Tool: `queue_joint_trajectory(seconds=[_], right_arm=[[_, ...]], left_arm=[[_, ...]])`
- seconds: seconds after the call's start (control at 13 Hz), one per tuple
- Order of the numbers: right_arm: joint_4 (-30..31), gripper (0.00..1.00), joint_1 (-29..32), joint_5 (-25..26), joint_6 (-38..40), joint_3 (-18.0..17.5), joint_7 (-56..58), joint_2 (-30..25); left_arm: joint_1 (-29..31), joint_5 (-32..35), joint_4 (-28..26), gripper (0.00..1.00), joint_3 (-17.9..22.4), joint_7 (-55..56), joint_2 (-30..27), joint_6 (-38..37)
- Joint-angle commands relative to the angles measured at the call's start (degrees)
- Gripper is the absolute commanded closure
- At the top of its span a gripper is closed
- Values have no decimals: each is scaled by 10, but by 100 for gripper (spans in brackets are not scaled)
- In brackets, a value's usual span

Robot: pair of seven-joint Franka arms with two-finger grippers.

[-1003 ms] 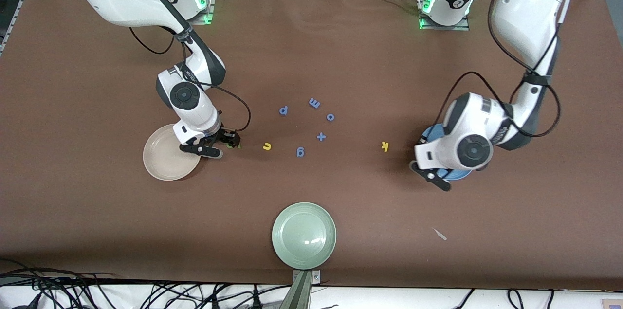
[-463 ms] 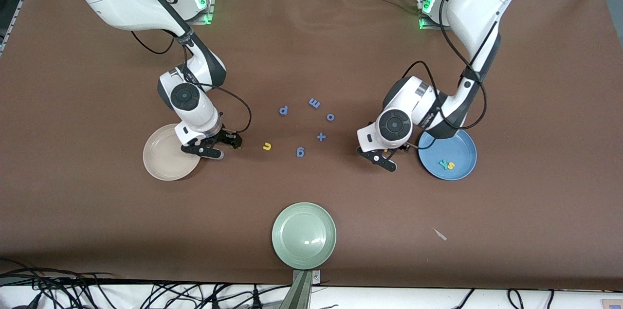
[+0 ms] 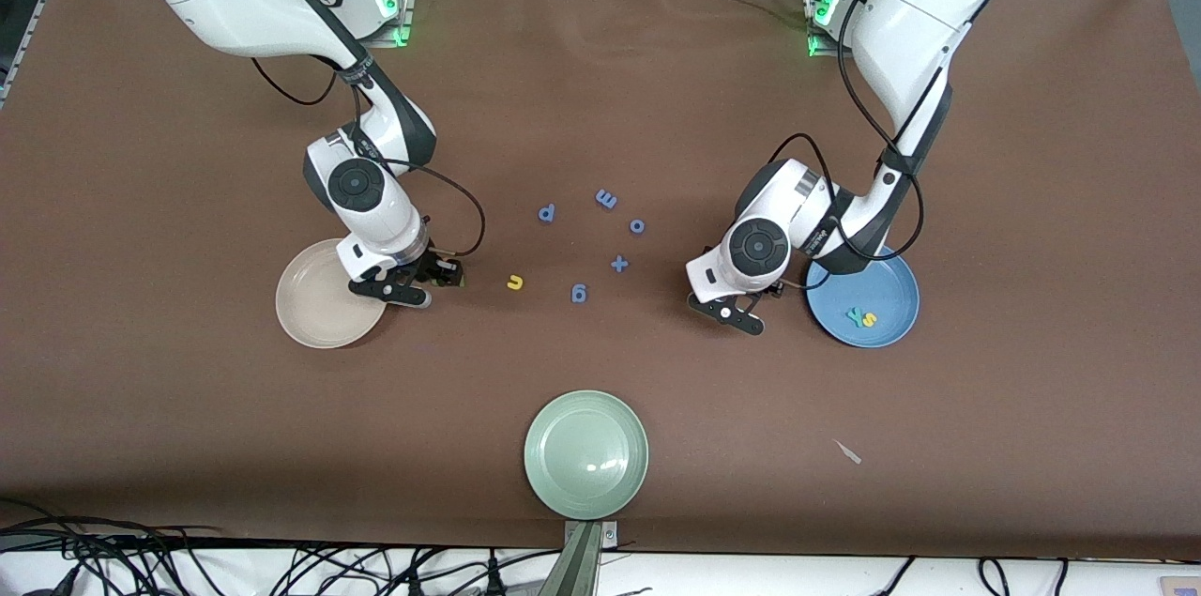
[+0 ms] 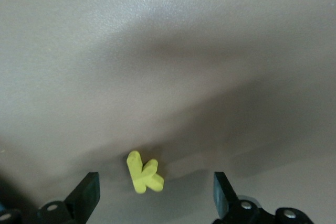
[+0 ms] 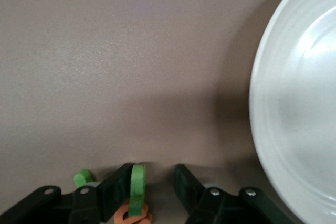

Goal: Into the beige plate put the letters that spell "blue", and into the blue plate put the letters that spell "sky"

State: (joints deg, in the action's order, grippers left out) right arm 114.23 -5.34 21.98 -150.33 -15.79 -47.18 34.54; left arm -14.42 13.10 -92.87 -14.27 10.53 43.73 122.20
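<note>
Jaws: left gripper (image 4: 152,192) wide, straddling yellow k (image 4: 144,172); right gripper (image 5: 157,190) narrowing beside light green l (image 5: 137,188), orange e (image 5: 131,214) under it.

Front view: yellow u (image 3: 514,282) near beige plate (image 3: 314,307); s (image 3: 870,320), y (image 3: 854,315) in blue plate (image 3: 887,282). Blue letters mid-table; pale green plate (image 3: 585,453) at near edge.

I've got both arms reaching down to the table. Left claw (image 3: 741,303), right of centre in the front frame, jaws spread wide, nothing gripped. Right claw (image 3: 413,284), left of centre, fingers (image 5: 118,192) partly drawn in, wrist pitched down.
</note>
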Motion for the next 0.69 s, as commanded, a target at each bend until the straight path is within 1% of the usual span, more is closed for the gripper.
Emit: queue_joint_trajectory(seconds=[0.0,0.08,0.15,0.23,0.31,0.46,0.62], right_arm=[[5,98,4,13,-7,-1,-9,6],[5,100,4,13,-5,-1,-6,5],[4,100,4,13,-4,-1,-1,3],[3,100,4,13,-2,-1,7,-3],[3,100,5,13,3,-1,17,-11],[-6,100,8,9,49,4,50,-31],[-9,100,24,3,73,5,93,-47]], left_arm=[[11,18,-14,60,-2,5,-2,19],[11,18,-14,80,-2,5,-2,19],[11,18,-14,94,-2,5,-3,19],[12,18,-14,100,-2,5,-3,18],[14,18,-14,100,-2,5,-6,15],[21,18,-10,100,-2,5,-14,4],[31,18,-4,100,-1,1,-36,-27]])
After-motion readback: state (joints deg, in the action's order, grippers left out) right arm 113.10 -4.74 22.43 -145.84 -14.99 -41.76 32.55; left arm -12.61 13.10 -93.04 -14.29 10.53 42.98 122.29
